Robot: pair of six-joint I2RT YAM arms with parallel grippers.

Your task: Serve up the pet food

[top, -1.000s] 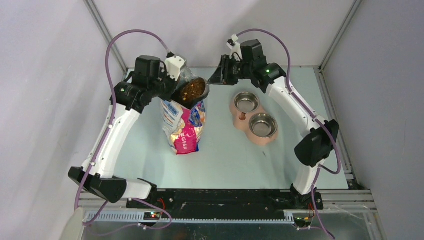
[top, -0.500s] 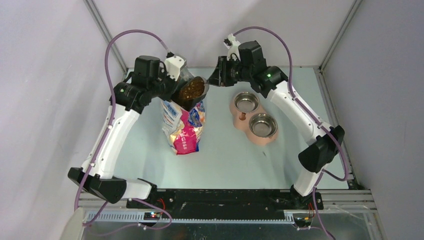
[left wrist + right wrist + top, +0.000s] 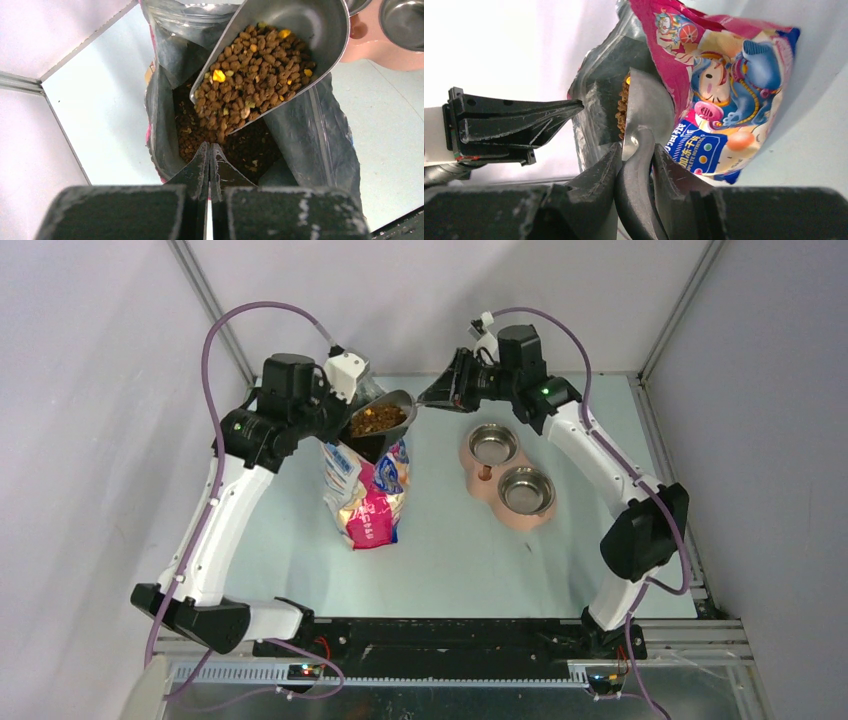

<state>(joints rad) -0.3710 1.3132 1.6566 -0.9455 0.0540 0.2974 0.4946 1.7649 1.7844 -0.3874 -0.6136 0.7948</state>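
The pet food (image 3: pixel 255 75) fills a grey metal scoop (image 3: pixel 320 25) that hangs just over the open mouth of the cartoon-printed bag (image 3: pixel 367 490). More kibble (image 3: pixel 197 137) lies inside the bag. My right gripper (image 3: pixel 636 150) is shut on the scoop's grey metal handle (image 3: pixel 634 200), at the bag's right side (image 3: pixel 432 398). My left gripper (image 3: pixel 210 147) is shut on the bag's near rim and holds the mouth open at the upper left (image 3: pixel 345 422). The bag stands upright.
A pink double feeder (image 3: pixel 480 475) with two steel bowls (image 3: pixel 493 445) (image 3: pixel 526 490) sits on the table to the right of the bag, a short way from the scoop. Grey walls and a metal frame close in the back and sides.
The right gripper has turned the scoop, loaded with kibble, slightly over the bag's mouth. The right arm has shifted a little right. The left gripper keeps its hold.
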